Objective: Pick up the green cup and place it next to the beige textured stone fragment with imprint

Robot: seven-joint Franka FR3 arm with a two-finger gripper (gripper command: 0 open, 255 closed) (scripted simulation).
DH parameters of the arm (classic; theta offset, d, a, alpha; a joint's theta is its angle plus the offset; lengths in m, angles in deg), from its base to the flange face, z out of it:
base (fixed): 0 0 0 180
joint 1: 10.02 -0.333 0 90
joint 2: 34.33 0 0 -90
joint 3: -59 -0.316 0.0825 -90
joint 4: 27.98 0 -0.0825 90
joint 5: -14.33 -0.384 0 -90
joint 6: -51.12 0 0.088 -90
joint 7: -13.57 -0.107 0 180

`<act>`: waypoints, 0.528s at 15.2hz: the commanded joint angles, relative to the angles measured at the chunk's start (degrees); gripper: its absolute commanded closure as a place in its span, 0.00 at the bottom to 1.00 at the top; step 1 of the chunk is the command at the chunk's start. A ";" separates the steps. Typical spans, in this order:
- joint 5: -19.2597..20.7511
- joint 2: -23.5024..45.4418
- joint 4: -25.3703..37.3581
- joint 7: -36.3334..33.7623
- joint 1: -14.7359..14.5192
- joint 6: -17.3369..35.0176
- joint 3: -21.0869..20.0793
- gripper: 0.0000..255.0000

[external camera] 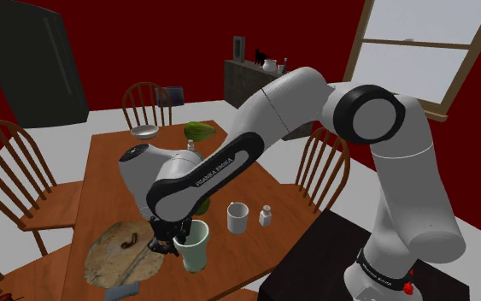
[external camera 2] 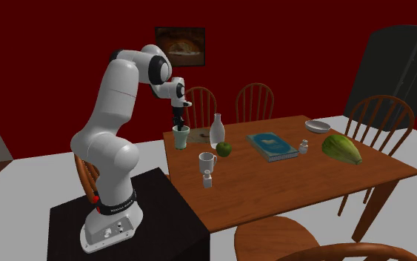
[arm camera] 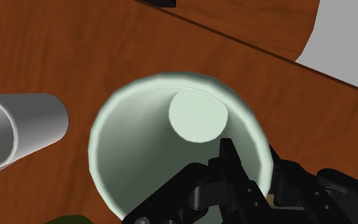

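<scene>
The pale green cup [external camera: 196, 247] stands upright at the near end of the wooden table [external camera: 255, 184], just beside the beige stone fragment [external camera: 120, 251] with a dark imprint. My gripper [external camera: 172, 244] comes down on the side of the cup's rim that faces the stone. In the wrist view one finger [arm camera: 228, 162] is inside the cup [arm camera: 165, 159] and the other is outside, so the gripper [arm camera: 265, 184] is shut on the cup's wall. The second exterior view has the gripper [external camera 2: 178, 127] over the cup [external camera 2: 181, 136] at the table's corner. Whether the cup rests on the table I cannot tell.
A white mug [external camera: 237, 217] and a small shaker [external camera: 265, 215] stand close to the cup. A white bottle [external camera 2: 215, 131], a green fruit [external camera 2: 224, 149], a blue book [external camera 2: 271, 145], a bowl [external camera 2: 318, 126] and a melon [external camera 2: 341, 149] sit farther along. Wooden chairs [external camera: 12, 175] ring the table.
</scene>
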 commanded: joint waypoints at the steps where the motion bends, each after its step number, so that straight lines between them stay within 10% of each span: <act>1: 0.28 0.81 -0.27 -0.21 -0.13 1.11 0.14 1.00; 8: 1.20 3.78 -0.80 -0.78 -0.50 4.52 0.71 1.00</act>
